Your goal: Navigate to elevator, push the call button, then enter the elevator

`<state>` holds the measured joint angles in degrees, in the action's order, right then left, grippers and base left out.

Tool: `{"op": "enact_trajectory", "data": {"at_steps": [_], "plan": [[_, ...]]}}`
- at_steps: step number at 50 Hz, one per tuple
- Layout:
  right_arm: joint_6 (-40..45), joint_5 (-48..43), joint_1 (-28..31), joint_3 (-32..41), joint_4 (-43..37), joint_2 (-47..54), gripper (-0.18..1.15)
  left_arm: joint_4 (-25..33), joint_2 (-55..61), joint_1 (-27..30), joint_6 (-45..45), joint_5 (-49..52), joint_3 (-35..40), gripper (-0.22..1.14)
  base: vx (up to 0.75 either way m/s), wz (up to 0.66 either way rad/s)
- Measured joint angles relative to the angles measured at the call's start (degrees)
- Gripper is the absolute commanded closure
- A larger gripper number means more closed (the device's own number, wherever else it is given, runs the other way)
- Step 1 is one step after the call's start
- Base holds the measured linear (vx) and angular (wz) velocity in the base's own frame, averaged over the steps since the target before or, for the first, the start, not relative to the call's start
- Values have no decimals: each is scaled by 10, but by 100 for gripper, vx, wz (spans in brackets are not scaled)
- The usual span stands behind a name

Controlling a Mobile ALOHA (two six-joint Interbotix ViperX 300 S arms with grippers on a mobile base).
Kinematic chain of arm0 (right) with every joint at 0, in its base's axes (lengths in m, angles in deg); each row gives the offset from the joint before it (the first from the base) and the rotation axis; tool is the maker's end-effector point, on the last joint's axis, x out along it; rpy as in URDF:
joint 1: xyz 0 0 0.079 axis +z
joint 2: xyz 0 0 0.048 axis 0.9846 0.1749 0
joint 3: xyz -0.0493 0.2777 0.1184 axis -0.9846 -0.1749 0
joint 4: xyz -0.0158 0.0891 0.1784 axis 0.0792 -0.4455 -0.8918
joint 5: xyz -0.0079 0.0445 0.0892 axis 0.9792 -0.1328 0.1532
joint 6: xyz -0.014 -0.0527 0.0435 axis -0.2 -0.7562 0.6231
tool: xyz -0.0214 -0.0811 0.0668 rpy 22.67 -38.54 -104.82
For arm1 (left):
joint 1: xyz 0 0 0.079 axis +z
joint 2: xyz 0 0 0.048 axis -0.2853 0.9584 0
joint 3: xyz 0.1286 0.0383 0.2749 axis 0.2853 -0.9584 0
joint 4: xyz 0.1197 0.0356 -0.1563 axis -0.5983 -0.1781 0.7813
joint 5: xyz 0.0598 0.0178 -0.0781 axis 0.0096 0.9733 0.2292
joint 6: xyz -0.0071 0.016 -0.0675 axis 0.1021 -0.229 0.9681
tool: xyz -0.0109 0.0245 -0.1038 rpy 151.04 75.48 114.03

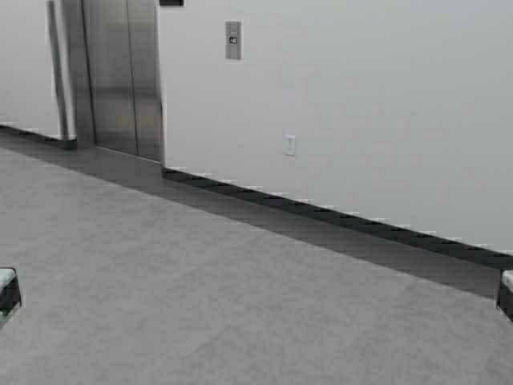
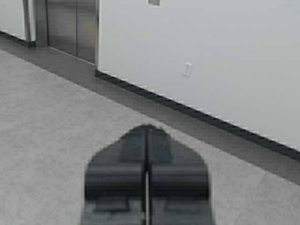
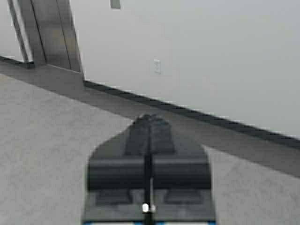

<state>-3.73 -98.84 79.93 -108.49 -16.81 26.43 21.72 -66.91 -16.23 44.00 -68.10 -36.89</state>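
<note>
Elevator (image 1: pixel 120 76) doors stand shut at far left; the call button (image 1: pixel 233 40) sits on the wall just right of them. Left hand (image 2: pixel 147 133) and right hand (image 3: pixel 149 123) are each shut. Button looks stiff; press its dark centre.

No text, number or brand can be read. The call button (image 1: pixel 233 40), on the wall just right of the elevator (image 1: pixel 120 76), shows a small pale mark on its dark centre, too small to make out. A dark sign (image 1: pixel 171 3) above the elevator frame shows no legible lettering.
</note>
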Motion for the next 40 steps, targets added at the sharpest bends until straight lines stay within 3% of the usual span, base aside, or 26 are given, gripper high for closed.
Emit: {"op": "enact_trajectory", "data": {"at_steps": [40], "plan": [[4,-2,0,-4,-1,-22,92,0,9,0,1,-9,4,89,70,8]]}}
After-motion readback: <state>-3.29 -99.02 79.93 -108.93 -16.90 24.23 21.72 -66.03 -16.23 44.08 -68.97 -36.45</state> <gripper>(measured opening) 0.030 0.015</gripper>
